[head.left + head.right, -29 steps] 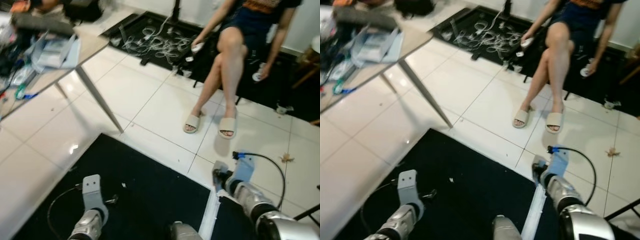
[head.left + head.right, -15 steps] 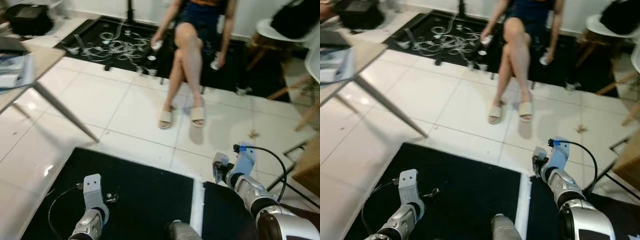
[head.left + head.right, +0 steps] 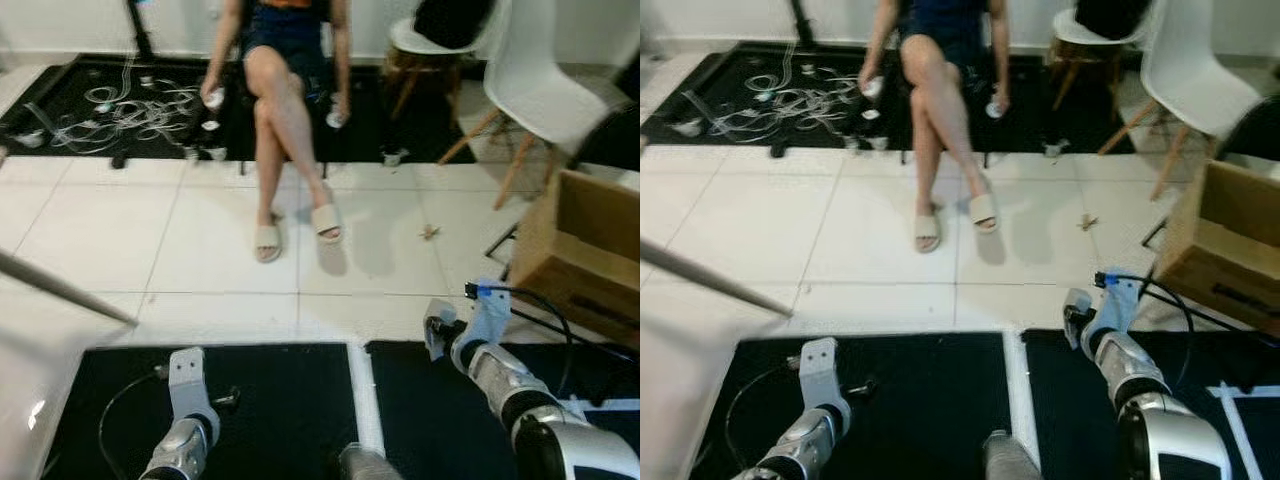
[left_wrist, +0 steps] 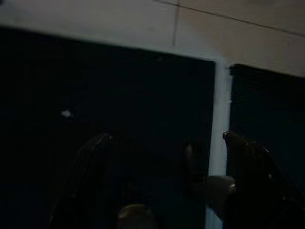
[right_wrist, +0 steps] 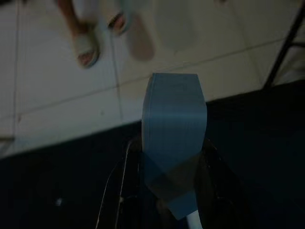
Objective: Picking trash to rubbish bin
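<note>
The right gripper (image 5: 164,157) stays clamped on a pale blue carton (image 5: 174,129) over the black mat (image 3: 270,400); the left gripper (image 4: 162,157) hangs spread, empty. The view has swung right since a second ago, bringing a cardboard box (image 3: 585,250) in beyond the seated person (image 3: 290,110): probably the bin

pale blue small box-shaped carton | upright, clamped between right pincer (image 5: 167,191) fingers | above black floor mat (image 3: 280,410)
</note>
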Motion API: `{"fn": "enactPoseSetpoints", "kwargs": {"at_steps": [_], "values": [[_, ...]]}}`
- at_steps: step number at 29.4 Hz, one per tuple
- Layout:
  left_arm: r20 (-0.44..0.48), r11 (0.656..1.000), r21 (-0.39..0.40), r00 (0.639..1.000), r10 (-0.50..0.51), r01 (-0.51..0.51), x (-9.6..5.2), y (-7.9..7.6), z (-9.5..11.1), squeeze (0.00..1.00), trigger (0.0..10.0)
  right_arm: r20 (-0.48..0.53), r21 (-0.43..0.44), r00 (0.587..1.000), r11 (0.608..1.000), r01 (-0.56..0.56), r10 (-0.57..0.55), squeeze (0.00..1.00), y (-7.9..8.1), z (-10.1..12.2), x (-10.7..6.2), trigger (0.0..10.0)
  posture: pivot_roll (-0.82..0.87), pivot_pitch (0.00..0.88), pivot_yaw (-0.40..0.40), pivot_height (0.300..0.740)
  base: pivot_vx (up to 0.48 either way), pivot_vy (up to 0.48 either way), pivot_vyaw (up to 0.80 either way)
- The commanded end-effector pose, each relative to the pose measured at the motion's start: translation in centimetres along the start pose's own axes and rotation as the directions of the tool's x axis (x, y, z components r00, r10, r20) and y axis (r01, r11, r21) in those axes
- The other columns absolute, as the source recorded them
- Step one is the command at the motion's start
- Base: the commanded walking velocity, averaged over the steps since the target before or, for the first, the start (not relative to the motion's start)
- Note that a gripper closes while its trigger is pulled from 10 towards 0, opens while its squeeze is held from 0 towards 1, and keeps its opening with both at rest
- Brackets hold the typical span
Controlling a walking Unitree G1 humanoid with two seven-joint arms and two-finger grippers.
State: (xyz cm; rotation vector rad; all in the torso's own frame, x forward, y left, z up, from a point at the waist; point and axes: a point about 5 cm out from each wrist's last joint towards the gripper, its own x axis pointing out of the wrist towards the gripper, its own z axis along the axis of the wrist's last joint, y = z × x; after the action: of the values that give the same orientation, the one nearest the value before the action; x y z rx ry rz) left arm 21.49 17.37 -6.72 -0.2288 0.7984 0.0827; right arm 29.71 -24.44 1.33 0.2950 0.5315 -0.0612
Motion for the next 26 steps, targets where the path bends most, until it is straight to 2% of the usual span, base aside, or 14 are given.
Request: {"fn": "enactPoseSetpoints", "kwargs": {"at_steps": [1,7,18,26], "values": [[-0.034,1.000,0.006,0.999,0.007,-0.007,-0.3,0.2,-1.1,0.00,10.0,-0.029,0.002,1.000,1.000,-0.002,0.002,0.00,0.1,-1.1,-0.1,10.0,0.00,0.074,-0.002,0.740,0.000,0.000,-0.77],[-0.035,1.000,0.007,0.999,0.008,-0.008,-0.3,0.2,-1.1,0.00,10.0,-0.030,-0.003,0.999,1.000,-0.013,0.013,0.00,0.4,-1.1,0.0,10.0,0.00,0.070,0.000,0.740,0.000,0.000,-0.77],[-0.028,1.000,0.017,1.000,0.008,-0.007,-0.3,0.3,-1.0,0.00,10.0,0.041,0.002,0.997,0.998,-0.069,0.069,0.00,1.5,0.7,0.5,10.0,0.00,0.075,0.005,0.740,0.000,0.000,-0.77],[-0.023,1.000,0.016,1.000,0.008,-0.007,-0.2,0.2,-0.9,0.00,10.0,0.044,-0.006,0.996,0.997,-0.075,0.075,0.00,1.7,0.8,0.5,10.0,0.00,0.077,0.004,0.740,0.000,0.000,-0.77]]}}
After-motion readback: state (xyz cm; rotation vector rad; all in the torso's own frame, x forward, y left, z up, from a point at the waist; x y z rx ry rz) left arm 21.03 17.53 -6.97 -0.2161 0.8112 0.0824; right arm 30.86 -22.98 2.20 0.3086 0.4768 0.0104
